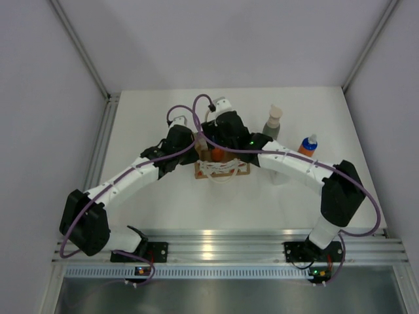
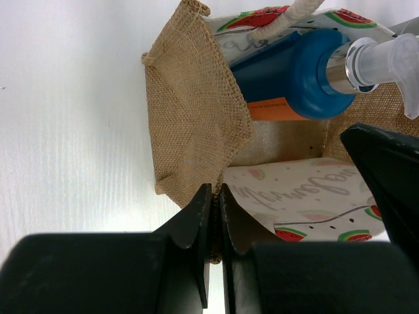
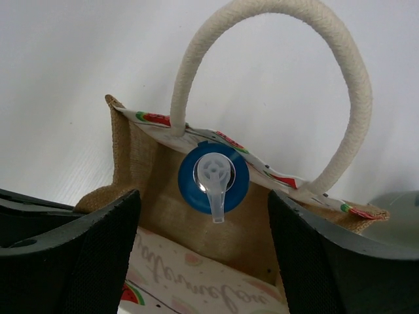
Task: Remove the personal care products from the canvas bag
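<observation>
On my left, the left gripper has its jaws pressed together on the near rim of the canvas bag, right at the corner where the burlap side meets the printed front. I judge that pinch is there to anchor the bag, so I would hold it firm and not pull. The bag stands mid-table with the blue-and-orange bottle inside it, clear pump head pointing up and leaning toward the far wall. The right gripper hovers above the mouth with its fingers apart, one on either side of the blue collar and touching nothing. To do this well I would centre on the collar below the pump rather than on the slippery nozzle. I would come down straight, close, then lift vertically so the bottle does not drag the lining. The rope handle arches just behind, and I would avoid snagging it. Further right, the grey-green pump bottle and the orange bottle stand on the table outside the bag. I cannot find the white one.
</observation>
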Controlling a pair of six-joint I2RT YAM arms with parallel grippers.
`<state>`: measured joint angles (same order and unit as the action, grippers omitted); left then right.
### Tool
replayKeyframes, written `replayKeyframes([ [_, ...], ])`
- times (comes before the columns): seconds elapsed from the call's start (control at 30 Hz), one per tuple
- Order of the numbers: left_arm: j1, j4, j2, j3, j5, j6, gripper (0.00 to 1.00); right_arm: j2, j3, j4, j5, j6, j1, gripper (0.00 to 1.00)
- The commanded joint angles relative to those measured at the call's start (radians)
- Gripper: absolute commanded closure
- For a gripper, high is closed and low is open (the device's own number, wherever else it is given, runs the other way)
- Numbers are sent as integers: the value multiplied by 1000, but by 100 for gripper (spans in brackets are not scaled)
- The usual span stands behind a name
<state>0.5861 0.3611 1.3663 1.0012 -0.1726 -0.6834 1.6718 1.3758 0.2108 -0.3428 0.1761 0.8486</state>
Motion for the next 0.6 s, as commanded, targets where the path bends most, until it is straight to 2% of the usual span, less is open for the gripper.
replayKeyframes([
  [0.0,1,-13,-7,13,7,-13,100,20,14,-7,-13,36,17,24],
  [0.57,1,-11,-18,2,8,-8,100,221,124,6,-44,65,4,23],
])
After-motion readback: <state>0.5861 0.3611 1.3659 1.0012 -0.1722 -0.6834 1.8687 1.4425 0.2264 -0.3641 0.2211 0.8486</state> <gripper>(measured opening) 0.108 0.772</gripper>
